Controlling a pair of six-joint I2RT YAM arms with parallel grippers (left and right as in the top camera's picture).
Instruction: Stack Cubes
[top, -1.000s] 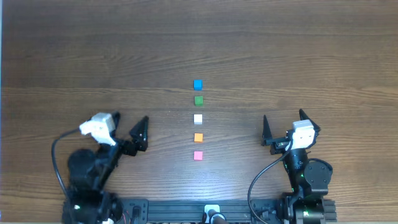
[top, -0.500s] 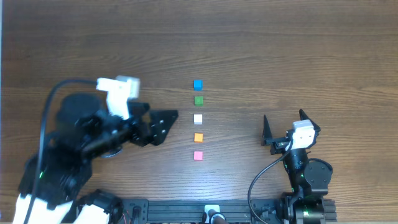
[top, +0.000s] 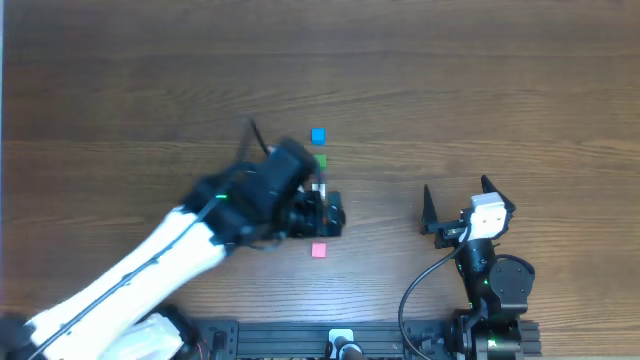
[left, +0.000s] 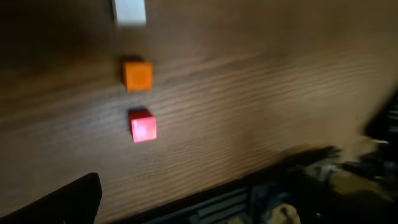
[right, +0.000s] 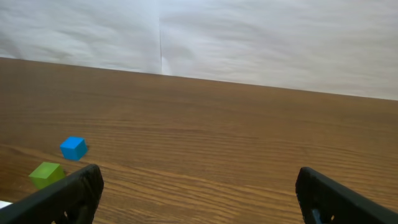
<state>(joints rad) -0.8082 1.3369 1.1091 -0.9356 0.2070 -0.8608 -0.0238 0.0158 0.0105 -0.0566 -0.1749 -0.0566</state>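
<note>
Nearest to the arm bases, the right gripper (top: 455, 190) stands on its own side, well apart from the cubes, with its two fingers spread wide and nothing between them. In the middle of the table (top: 520, 70) five cubes lie in one straight row, none stacked, and the long axis of the row points from the bases away across the table. The pink cube (top: 318, 250) is the closest, then the orange cube (left: 137, 74) and the white cube (left: 129, 11), each apart from the next. The left gripper (top: 328, 215) is above the orange and white ones; it is wide open. Farther come the green cube (top: 320, 160) and last the blue cube (top: 318, 136).
</note>
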